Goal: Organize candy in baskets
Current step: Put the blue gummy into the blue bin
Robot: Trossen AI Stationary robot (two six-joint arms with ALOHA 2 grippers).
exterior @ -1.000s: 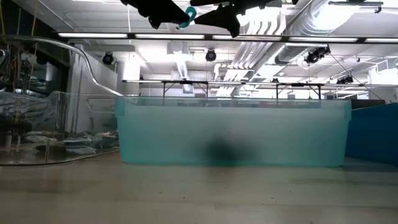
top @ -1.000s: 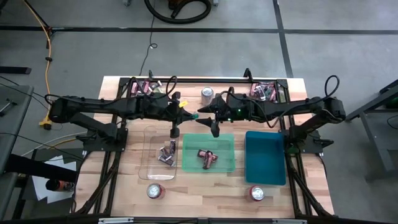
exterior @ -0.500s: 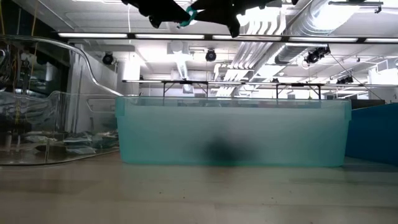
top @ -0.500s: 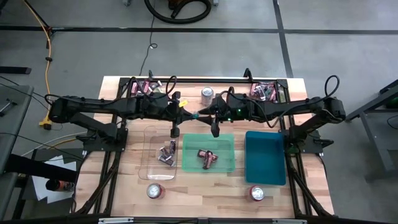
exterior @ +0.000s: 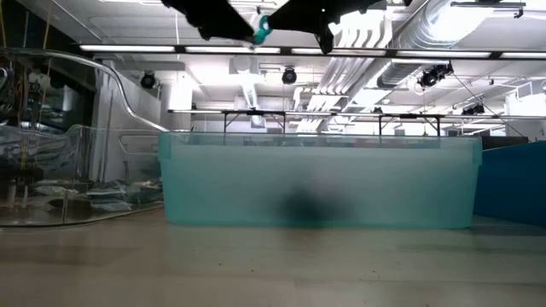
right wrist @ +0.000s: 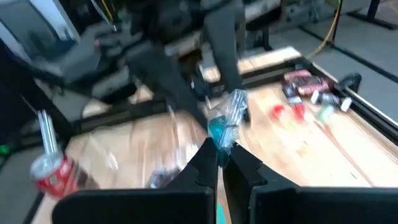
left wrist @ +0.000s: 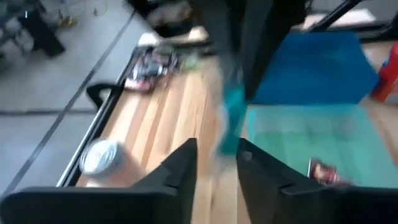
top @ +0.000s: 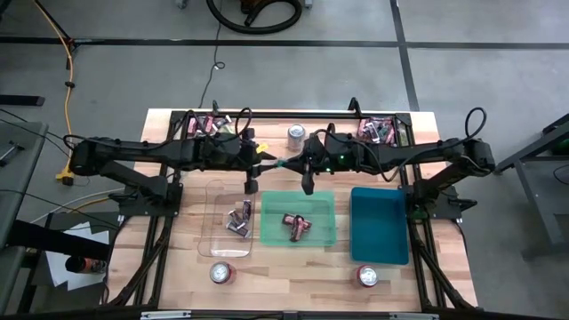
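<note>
Above the green basket (top: pixel 298 218): you are looking at both claws meeting, well clear of the table.
Surroundings: cans (top: pixel 296 133) are standing at the table edges; loose candy (top: pixel 380 131) is lying at the far corners.
Right claw (right wrist: pixel 219 151): it is pinching a teal-wrapped sweet (right wrist: pixel 222 127).
Left claw (left wrist: pixel 214 152): its fingers are standing slightly apart beside that sweet.
Baskets: clear basket (top: pixel 216 194) and green basket are holding sweets; blue basket (top: pixel 378 223) is sitting alongside.

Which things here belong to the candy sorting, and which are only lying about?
Job: green-wrapped candy in right gripper; clear basket, green basket, teal-blue basket; candy piles.
Lying about: three drink cans; black frame.
</note>
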